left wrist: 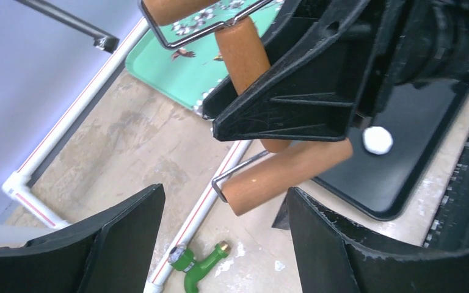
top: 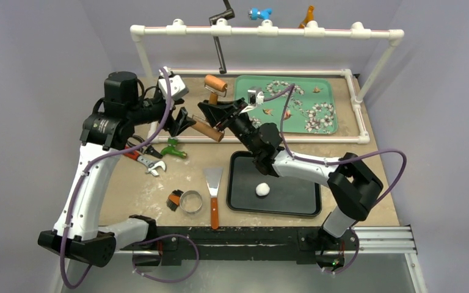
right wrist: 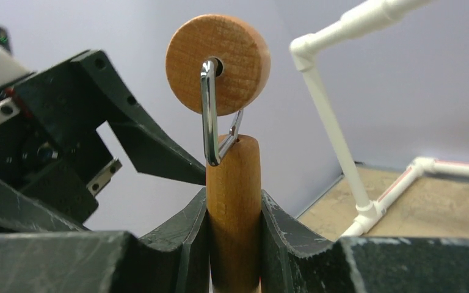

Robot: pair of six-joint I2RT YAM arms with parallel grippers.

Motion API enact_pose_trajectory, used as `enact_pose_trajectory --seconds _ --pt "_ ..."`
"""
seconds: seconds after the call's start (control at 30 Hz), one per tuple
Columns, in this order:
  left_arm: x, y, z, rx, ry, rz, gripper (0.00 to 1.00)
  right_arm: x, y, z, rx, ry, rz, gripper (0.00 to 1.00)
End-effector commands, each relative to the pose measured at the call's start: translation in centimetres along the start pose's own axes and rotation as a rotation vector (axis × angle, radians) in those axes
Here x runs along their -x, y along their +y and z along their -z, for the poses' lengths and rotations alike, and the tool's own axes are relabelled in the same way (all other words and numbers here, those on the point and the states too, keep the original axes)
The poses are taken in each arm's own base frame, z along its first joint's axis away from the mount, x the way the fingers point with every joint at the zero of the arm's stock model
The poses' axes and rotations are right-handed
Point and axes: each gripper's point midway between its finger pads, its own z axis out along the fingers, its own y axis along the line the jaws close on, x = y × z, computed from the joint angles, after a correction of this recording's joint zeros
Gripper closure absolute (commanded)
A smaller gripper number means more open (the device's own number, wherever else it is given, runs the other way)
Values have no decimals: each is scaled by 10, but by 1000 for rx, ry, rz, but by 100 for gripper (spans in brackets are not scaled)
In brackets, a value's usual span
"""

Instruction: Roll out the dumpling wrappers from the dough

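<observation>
Dough [top: 262, 189] sits as an unrolled ball on the black tray [top: 244, 201]; no wrappers are made yet, so all rolling remains. Right fingers [right wrist: 186, 244] pinch the roller [right wrist: 218, 64] handle aloft, and left fingers [left wrist: 128, 238] are spread beside it.

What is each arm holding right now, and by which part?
The right gripper holds the wooden roller by its handle, clamped between both fingers. The left gripper is open, holding nothing.

Obstacles I log: my right arm [top: 299, 165] over the black tray's [top: 293, 205] far edge; roller [top: 215, 82] above PVC rail [top: 323, 139]. Free: tray's near half, beside dough ball [top: 262, 189].
</observation>
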Motion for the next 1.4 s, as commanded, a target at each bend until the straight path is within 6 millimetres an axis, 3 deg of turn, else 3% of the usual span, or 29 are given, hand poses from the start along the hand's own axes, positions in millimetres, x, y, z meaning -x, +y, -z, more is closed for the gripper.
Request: enact_pose_trajectory --seconds 0.0,0.13,0.33,0.43,0.53,0.6,0.77,0.9,1.07,1.1,1.17,1.2,1.37 --pt "22 -23 22 -126 -66 44 27 47 66 9 367 -46 207 100" --pt "30 -24 38 -146 -89 34 22 26 64 25 481 83 324 100" --pt "47 -48 38 -302 -174 59 1 7 78 43 647 157 381 100" --pt "52 -54 33 -347 -184 70 0 1 91 52 746 186 368 100" --pt "54 -63 29 -376 -178 56 1 -4 91 50 752 210 359 100" --pt "54 -65 27 -377 -169 50 9 -3 90 50 749 203 361 100" --pt "54 -67 27 -388 -169 49 43 -5 90 49 748 213 354 100" --pt "54 -74 29 -427 -180 45 55 -8 89 47 749 218 351 100" --pt "51 -77 24 -439 -166 42 58 -14 88 42 748 241 335 100" --pt "50 -77 24 -438 -163 39 66 -14 88 42 743 239 334 100" --pt "49 -74 23 -420 -154 35 93 -13 87 43 740 225 339 100" --pt "48 -72 23 -405 -147 36 100 -14 86 43 737 227 337 100" --pt "38 -63 19 -345 -100 47 100 -27 76 38 708 293 359 100"
